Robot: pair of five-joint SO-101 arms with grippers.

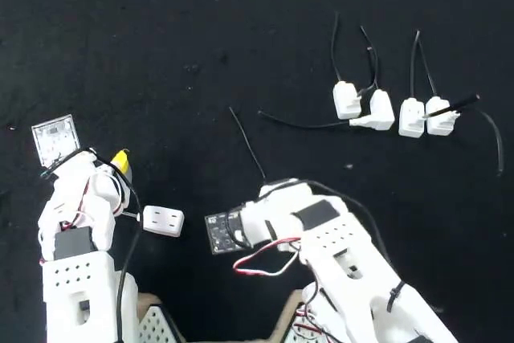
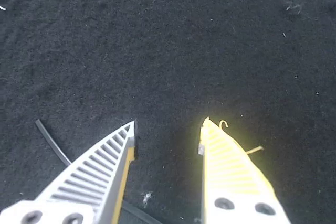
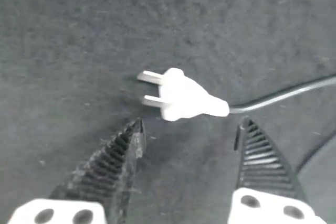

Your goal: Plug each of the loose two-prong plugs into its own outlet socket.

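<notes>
A white two-prong plug (image 3: 181,98) lies flat on the black cloth, its black cable (image 3: 283,98) trailing away. My right gripper (image 3: 192,123) is open just short of it, with nothing between its dark fingers. In the high view the cable (image 1: 245,142) runs under the right arm (image 1: 321,230). A white outlet socket block (image 1: 163,220) lies between the two arms, close beside the left arm. My left gripper (image 2: 168,123) is open over bare cloth, one finger white and one yellow (image 1: 120,158).
Several white plug and socket pieces (image 1: 377,110) with thin black cables lie in a row at the far right of the black table (image 1: 201,46). A thin black wire (image 2: 50,140) crosses the cloth by my left gripper's white finger.
</notes>
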